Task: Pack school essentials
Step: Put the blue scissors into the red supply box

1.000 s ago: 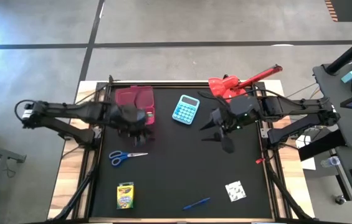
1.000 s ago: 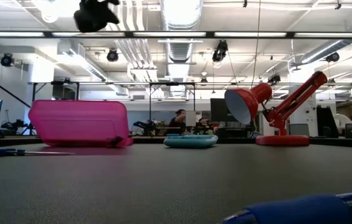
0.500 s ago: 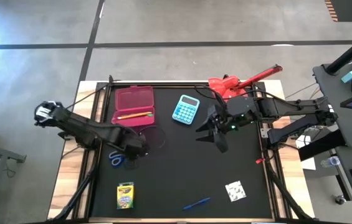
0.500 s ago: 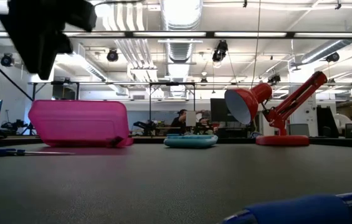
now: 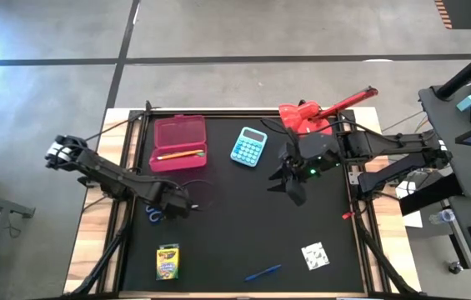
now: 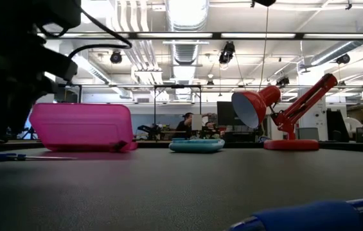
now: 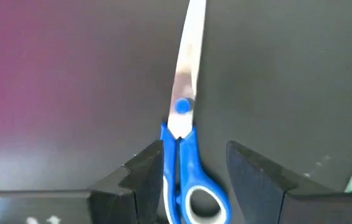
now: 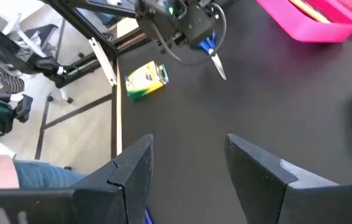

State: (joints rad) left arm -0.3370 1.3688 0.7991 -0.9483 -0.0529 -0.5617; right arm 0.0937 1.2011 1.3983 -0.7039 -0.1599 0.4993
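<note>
My left gripper (image 7: 194,148) is open and low over the blue-handled scissors (image 7: 180,134), which lie flat on the black mat. Its fingers stand on either side of the handle shanks just behind the pivot. In the high view this gripper (image 5: 172,202) covers most of the scissors (image 5: 151,213). An orange pencil (image 5: 177,154) lies in the open pink case (image 5: 178,142). The crayon box (image 5: 167,261), blue pen (image 5: 262,272) and white patterned square (image 5: 315,255) lie near the mat's near edge. My right gripper (image 5: 289,179) hangs open above the mat's middle right. My left gripper comes at the scissors from above, its fingers across the handle shanks (image 7: 185,155). One finger (image 7: 151,155) stands right against the blue plastic; I cannot tell whether it touches. The other finger is apart from it. The scissors lie flat on the mat.
A turquoise calculator (image 5: 249,147) lies right of the pink case, and a red lamp (image 5: 318,110) stands at the far right corner. Bare mat stretches between the scissors and the right gripper. People sit in the room beyond the table.
My left gripper has moved from above the pink case toward the table's near edge, then come down over the scissors until its fingers stand a little above the mat around them. The scissors have stayed where they were.
</note>
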